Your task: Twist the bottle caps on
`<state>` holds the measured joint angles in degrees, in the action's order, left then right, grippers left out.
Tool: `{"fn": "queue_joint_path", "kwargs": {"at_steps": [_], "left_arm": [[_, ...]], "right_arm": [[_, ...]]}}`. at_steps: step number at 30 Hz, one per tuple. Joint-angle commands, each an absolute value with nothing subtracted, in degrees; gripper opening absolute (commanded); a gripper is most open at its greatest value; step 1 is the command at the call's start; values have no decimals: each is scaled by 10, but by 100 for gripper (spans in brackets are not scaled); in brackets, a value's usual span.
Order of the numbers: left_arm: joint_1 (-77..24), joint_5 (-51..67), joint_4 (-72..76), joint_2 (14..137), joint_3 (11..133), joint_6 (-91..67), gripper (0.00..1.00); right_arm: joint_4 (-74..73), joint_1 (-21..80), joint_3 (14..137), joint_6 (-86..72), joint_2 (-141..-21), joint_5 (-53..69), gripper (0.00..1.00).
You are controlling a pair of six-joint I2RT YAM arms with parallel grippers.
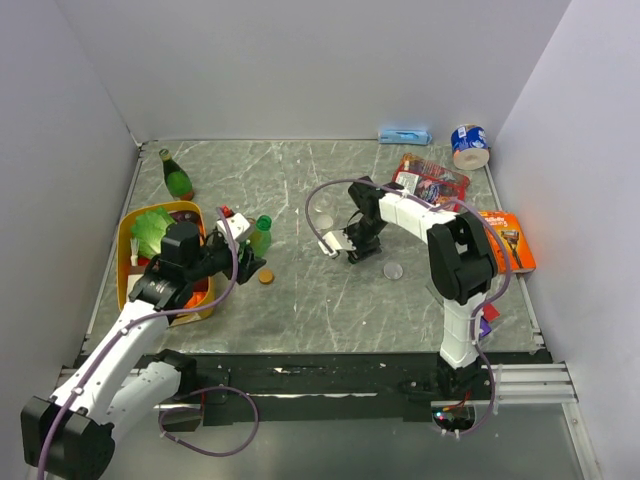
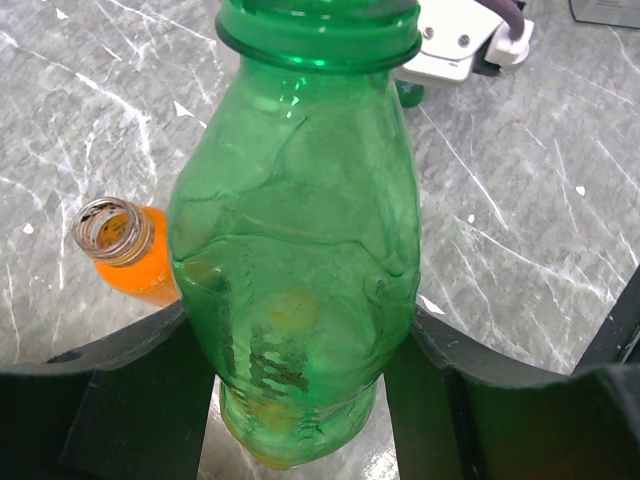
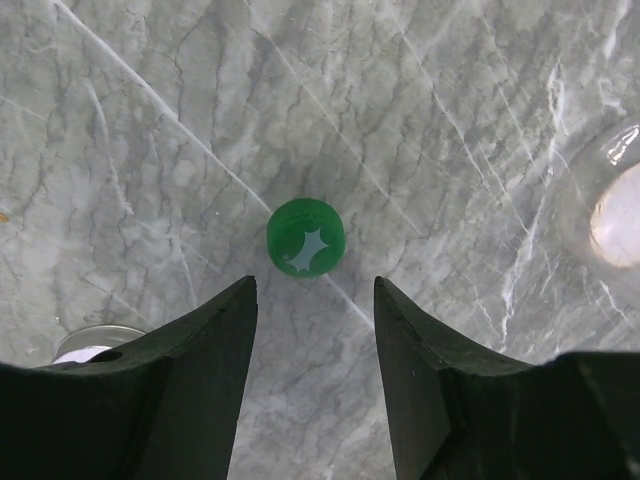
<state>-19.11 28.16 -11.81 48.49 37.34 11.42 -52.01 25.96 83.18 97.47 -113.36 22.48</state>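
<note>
Status: no cap is fitted on any bottle that I can see, so in my judgement all three are left to do.

My left gripper [image 2: 300, 345] is clamped on the lower body of the green bottle [image 2: 300, 230]. The bottle's long axis runs about upright, neck up and base down between my fingers. The neck ring shows, but the mouth is cut off at the frame edge. Just beyond my left finger stands the orange bottle [image 2: 125, 250], with its mouth open and pointing up.

My right gripper [image 3: 315, 290] has its jaws apart and holds nothing. The green cap [image 3: 305, 237] lies on the tabletop [image 3: 150, 120] just ahead of the fingertips, in line with the gap and not touching either finger. It lies flat with its closed face up, so its axis is vertical and the threaded opening faces down. To the right of my right finger is a clear rim [image 3: 610, 200]. I cannot tell whether it is a bottle or a cap.
</note>
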Motion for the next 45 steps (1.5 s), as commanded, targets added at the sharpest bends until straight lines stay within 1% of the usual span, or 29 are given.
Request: {"fn": "queue_joint_path", "kwargs": {"at_steps": [1,14,18,28,41,45], "left_arm": [[-183,287,-91,490,398,98,1],[-175,294,-86,494,393,94,1],[-174,294,-84,494,389,92,1],[-171,297,-74,498,383,90,1],[-169,297,-66,503,376,84,1],[-168,298,-63,504,376,83,1]], "right_arm": [[-512,270,832,981,-1135,236,57],[-503,285,828,969,-1143,239,52],[-506,286,831,969,-1148,234,49],[-520,286,827,971,-1147,229,50],[-505,288,813,969,-1148,219,49],[-497,289,812,963,-1146,221,46]]}}
